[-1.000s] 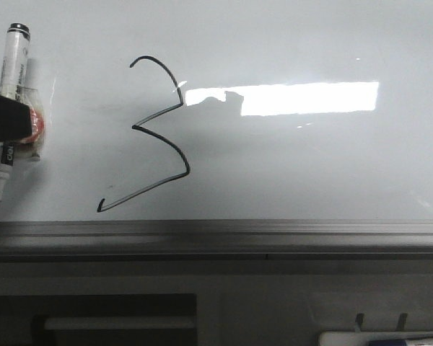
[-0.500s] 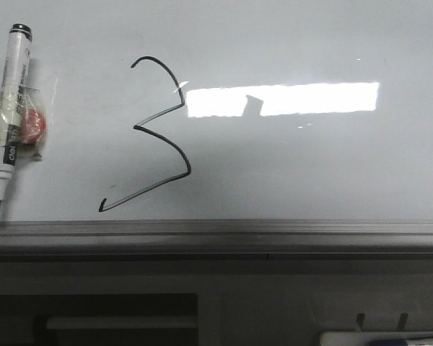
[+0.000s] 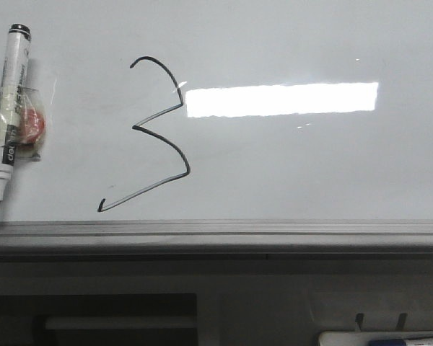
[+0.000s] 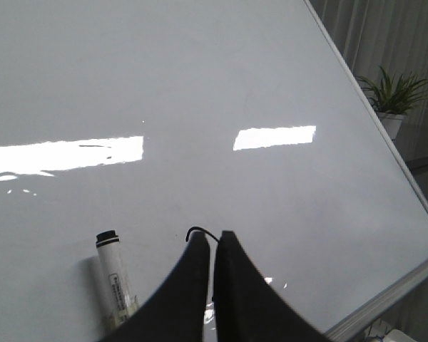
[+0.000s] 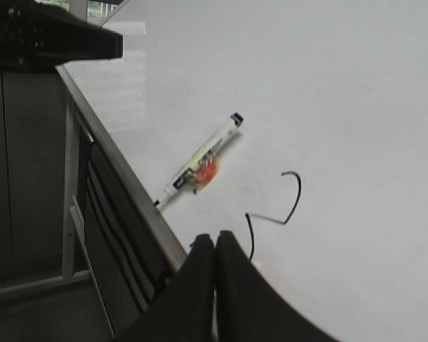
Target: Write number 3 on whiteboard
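A thin black angular number 3 (image 3: 159, 133) with a long lower tail is drawn on the glossy whiteboard (image 3: 310, 166). Its upper curve (image 5: 289, 199) shows in the right wrist view. A white marker pen (image 3: 7, 115) with a black cap end and a red patch lies flat at the board's left, also seen as the pen (image 4: 114, 274) and pen (image 5: 200, 164). Neither gripper appears in the front view. My left gripper (image 4: 212, 239) is shut and empty above the board. My right gripper (image 5: 215, 239) is shut and empty near the board's front frame.
The grey metal frame (image 3: 216, 234) runs along the board's near edge, with dark table structure below. A white tray (image 3: 382, 337) sits at the lower right. A potted plant (image 4: 392, 100) stands beyond the board's far corner. A bright light reflection (image 3: 281, 99) crosses the board.
The left gripper, over the marker one second ago, has withdrawn out of the front view, leaving the marker on the board. Its dark reflection in the light patch has gone.
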